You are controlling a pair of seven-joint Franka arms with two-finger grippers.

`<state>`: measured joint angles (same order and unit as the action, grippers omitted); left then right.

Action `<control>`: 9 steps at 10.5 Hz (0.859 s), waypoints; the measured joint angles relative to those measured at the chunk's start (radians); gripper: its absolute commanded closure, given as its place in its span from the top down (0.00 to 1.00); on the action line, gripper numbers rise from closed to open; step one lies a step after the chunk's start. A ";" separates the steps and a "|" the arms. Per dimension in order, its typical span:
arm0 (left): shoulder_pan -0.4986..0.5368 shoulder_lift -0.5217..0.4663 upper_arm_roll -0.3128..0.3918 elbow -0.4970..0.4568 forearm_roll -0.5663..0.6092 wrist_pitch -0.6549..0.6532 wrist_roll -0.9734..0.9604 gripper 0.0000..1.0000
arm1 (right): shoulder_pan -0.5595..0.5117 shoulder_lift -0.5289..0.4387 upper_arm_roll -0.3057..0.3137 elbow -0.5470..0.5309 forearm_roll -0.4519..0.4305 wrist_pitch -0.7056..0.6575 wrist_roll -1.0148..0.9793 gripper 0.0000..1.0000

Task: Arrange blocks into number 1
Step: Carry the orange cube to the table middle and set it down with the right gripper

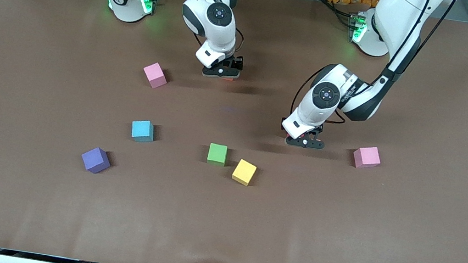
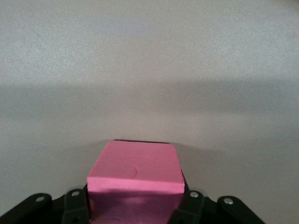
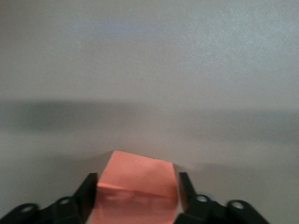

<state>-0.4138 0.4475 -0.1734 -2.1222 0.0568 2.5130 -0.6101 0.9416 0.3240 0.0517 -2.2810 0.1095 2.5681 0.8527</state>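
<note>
My left gripper (image 2: 135, 212) clenched red cube (image 2: 135, 172), square-on, no long axis, near pink cube (image 1: 367, 157). My right gripper (image 3: 137, 198) bracketed orange cube (image 3: 138, 179), grip uncertain. Green cube (image 1: 217, 153) sat near yellow cube (image 1: 244, 172) corner.

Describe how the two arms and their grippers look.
Both arms are glossy white with rounded shells, dark grey joint bands and round black caps with a blue dot. Black cables run along them. Green lights glow at both bases. The left gripper and right gripper are black, with two fingers each.
</note>
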 measured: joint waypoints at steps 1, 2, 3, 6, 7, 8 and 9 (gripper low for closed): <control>0.000 0.000 0.000 0.000 0.000 0.000 -0.001 0.00 | 0.000 -0.001 0.000 0.003 0.000 0.001 0.048 0.47; 0.000 0.000 0.000 0.000 0.000 0.000 -0.001 0.00 | 0.000 0.000 0.000 0.005 0.000 0.001 0.086 0.48; 0.000 0.000 0.000 0.000 0.000 0.000 -0.002 0.00 | 0.000 0.000 0.000 0.008 0.000 0.001 0.108 0.51; 0.000 0.000 0.000 0.000 0.000 0.000 -0.006 0.00 | 0.002 0.002 0.000 0.035 0.000 0.007 0.121 0.58; 0.000 0.000 0.001 0.001 0.000 0.000 -0.007 0.00 | 0.011 0.005 0.001 0.043 0.000 0.007 0.120 0.60; 0.000 0.000 0.001 0.001 0.000 0.000 -0.008 0.00 | 0.031 0.012 0.001 0.050 -0.001 0.007 0.120 0.63; 0.000 0.000 0.001 0.001 0.000 0.000 -0.009 0.00 | 0.051 0.020 0.001 0.063 -0.008 0.007 0.120 0.63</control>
<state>-0.4133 0.4475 -0.1721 -2.1214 0.0568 2.5130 -0.6188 0.9930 0.3445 0.0528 -2.2183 0.1017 2.5749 0.9726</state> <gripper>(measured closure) 0.379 0.401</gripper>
